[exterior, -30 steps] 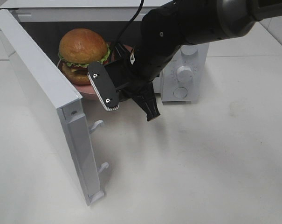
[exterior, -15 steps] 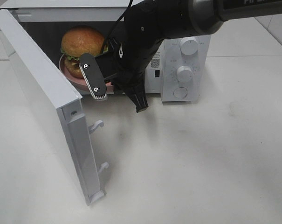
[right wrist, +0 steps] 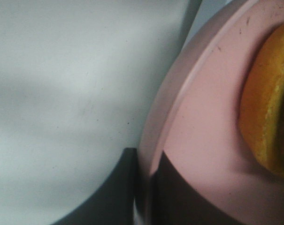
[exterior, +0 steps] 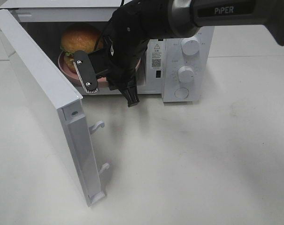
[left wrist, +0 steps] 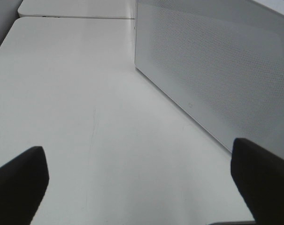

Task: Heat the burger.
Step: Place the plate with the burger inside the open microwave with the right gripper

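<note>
The burger, with its golden-brown bun, sits on a round pink plate inside the open microwave. My right gripper reaches into the cavity from the right. In the right wrist view it is shut on the plate's rim, with the burger's bun edge close by. My left gripper does not show in the high view. It stands open over bare table, with nothing between its dark fingers.
The microwave door swings wide open toward the front left, its latch hooks pointing right. Its meshed panel fills the upper right of the left wrist view. The knobs are right of the cavity. White table lies in front.
My right arm has carried the plate and burger back and to the left, from the cavity's mouth deeper into the microwave. The left gripper stays open.
</note>
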`<state>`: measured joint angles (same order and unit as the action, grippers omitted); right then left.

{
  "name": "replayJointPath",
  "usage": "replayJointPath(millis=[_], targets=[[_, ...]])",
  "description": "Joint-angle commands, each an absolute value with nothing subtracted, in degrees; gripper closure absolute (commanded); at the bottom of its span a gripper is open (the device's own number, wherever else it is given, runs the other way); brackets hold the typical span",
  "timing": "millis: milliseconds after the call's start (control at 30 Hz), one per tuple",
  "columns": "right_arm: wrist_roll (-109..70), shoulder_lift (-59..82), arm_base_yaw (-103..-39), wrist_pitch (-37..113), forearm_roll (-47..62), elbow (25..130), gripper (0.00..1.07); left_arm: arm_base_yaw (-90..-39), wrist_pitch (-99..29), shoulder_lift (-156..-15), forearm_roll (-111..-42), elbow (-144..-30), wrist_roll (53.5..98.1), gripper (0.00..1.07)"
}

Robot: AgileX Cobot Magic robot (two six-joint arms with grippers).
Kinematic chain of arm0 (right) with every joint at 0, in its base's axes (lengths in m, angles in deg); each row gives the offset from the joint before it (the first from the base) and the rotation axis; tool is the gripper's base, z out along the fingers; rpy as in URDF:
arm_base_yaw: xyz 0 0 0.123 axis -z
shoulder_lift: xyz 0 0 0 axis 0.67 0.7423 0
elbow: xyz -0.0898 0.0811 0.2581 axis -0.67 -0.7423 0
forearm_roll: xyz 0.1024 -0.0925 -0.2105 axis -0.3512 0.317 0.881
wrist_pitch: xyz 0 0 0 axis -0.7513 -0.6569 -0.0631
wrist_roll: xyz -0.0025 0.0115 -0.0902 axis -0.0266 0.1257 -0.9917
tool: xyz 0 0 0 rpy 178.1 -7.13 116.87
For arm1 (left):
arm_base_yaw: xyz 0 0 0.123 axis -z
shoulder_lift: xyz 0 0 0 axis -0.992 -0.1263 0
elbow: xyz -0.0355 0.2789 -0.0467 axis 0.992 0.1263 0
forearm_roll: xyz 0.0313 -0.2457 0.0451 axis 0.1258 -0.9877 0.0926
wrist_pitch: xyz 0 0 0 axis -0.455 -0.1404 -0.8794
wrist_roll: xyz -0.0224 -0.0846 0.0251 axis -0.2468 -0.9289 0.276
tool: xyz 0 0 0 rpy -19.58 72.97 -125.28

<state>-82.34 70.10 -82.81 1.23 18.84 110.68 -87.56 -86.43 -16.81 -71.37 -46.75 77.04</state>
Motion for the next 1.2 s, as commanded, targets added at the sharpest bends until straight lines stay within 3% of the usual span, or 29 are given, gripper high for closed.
replayJointPath(millis=[33, 867, 1033, 1067, 1133, 1167, 1200], targets=[[-79.13, 71.48, -82.81, 3.00, 20.50, 115.43, 1.07, -87.38, -85.63, -15.95, -71.71, -46.52, 77.15, 0.09], [-78.22, 79.73, -80.80, 4.15, 21.71, 126.38, 1.04, -87.38, -85.63, -15.95, -71.71, -46.52, 77.15, 0.09], [-78.22, 80.01, -80.80, 4.38, 21.30, 126.38, 0.92, -87.38, -85.63, -15.95, -71.71, -46.52, 77.15, 0.09], [-78.22, 80.01, -80.80, 4.38, 21.02, 126.38, 0.85, -87.38, -85.63, -15.95, -71.71, -46.52, 77.15, 0.09], [-78.22, 80.01, -80.80, 4.38, 20.96, 126.38, 0.81, -87.38, -85.63, -15.95, -71.71, -46.52, 77.15, 0.09], [-78.22, 80.01, -80.80, 4.26, 20.39, 126.38, 0.71, -87.38, -85.63, -15.95, -71.71, -46.52, 77.15, 0.09], [-78.22, 80.01, -80.80, 4.26, 20.39, 126.38, 0.71, -87.38, -85.63, -15.95, -71.71, -46.52, 77.15, 0.09]])
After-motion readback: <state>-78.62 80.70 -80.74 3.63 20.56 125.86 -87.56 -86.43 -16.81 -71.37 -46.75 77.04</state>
